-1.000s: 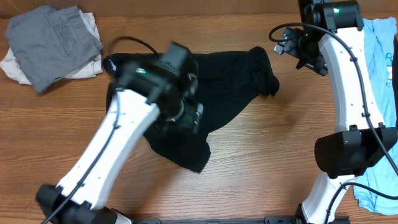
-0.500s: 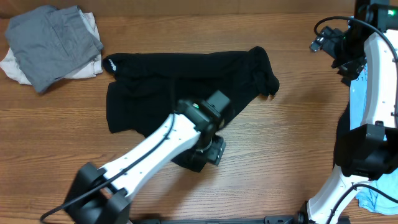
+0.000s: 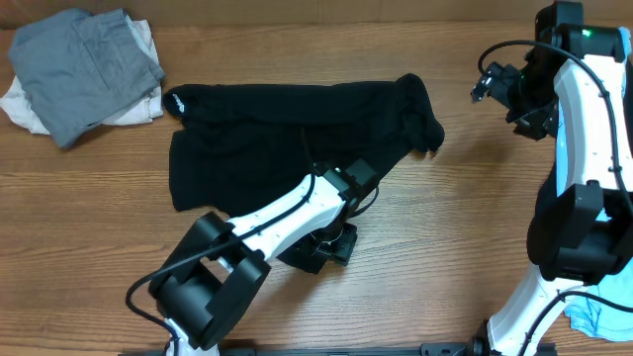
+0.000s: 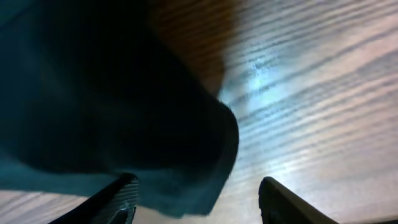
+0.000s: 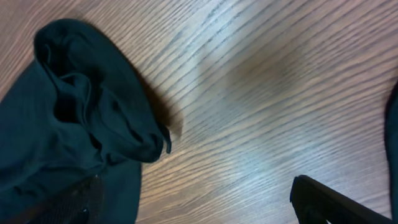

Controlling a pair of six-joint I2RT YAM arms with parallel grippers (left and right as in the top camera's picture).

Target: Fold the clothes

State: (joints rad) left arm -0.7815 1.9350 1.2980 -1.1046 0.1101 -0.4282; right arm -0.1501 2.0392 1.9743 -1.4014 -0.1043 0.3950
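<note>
I can read nothing here. The black shirt (image 3: 267, 138) is plain cloth, and so is the grey pile (image 3: 84, 64). No letters, numbers or brand marks on either are clear enough for me to make out.
</note>
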